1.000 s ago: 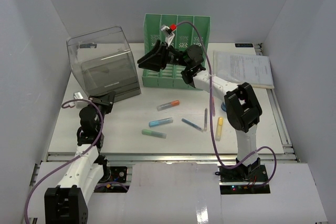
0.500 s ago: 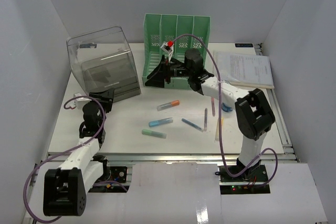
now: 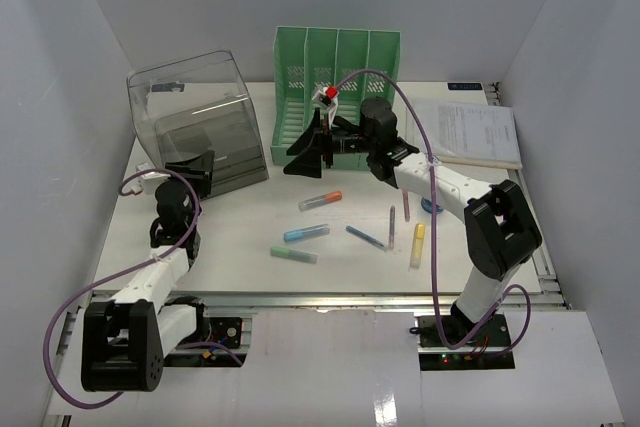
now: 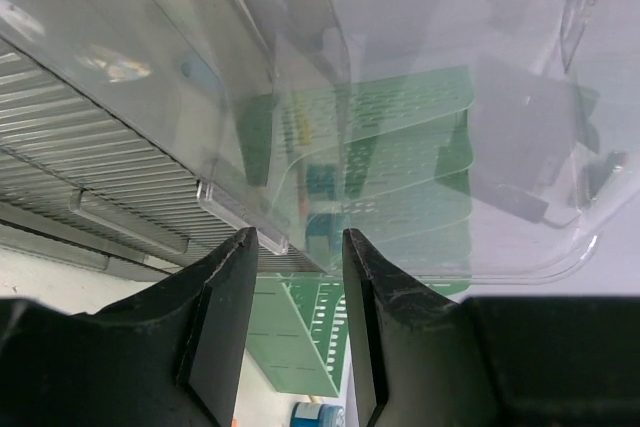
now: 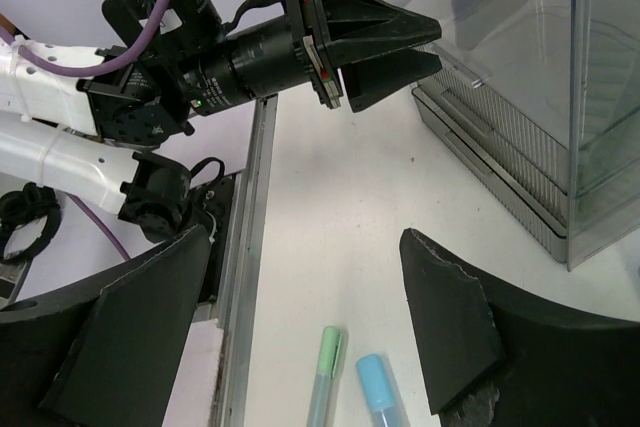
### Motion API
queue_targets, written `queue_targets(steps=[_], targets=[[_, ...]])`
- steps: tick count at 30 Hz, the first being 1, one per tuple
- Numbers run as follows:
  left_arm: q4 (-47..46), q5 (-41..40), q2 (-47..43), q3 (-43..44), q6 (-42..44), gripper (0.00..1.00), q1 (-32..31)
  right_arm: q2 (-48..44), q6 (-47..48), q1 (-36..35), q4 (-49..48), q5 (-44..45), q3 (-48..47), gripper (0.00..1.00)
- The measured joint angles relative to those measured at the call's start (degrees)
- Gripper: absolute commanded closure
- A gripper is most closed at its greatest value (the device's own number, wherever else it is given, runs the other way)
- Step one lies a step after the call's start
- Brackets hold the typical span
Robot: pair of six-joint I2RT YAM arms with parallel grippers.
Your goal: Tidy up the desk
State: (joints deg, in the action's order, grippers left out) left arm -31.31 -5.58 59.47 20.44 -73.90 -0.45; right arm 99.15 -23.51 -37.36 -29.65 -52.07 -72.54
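The desk (image 3: 240,232) is a white tabletop with a silver rail along its near edge; it also shows in the right wrist view (image 5: 340,187). My left gripper (image 3: 199,166) is open, its tips right at the lower front edge of the clear plastic drawer box (image 3: 197,122). In the left wrist view the left gripper (image 4: 300,247) has nothing between its fingers (image 4: 225,317), and the box's ribbed drawer front (image 4: 120,177) is just beyond. My right gripper (image 3: 303,151) hangs wide open and empty in front of the green file rack (image 3: 338,72). It also shows in the right wrist view (image 5: 305,277).
Loose on the desk: orange-capped marker (image 3: 321,200), blue marker (image 3: 306,233), green marker (image 3: 293,255), blue pen (image 3: 365,237), grey pen (image 3: 391,227), yellow marker (image 3: 417,245). A sheaf of papers (image 3: 465,132) lies back right. Grey walls enclose three sides.
My right gripper has dropped from the rack's top down toward the desk in front of it. My left gripper has shifted slightly back, closer to the clear box.
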Motion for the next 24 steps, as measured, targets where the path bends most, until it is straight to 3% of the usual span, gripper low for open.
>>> queue_targets(steps=[10, 24], targets=[[0.6, 0.5, 4.4, 0.8, -2.9, 0.49, 0.0, 0.0, -0.1, 0.0, 0.0, -0.6, 0.3, 0.18], [0.1, 1.2, 6.8, 2.2, -4.6, 0.9, 2.7, 1.1, -1.6, 0.0, -0.5, -0.8, 0.3, 0.18]])
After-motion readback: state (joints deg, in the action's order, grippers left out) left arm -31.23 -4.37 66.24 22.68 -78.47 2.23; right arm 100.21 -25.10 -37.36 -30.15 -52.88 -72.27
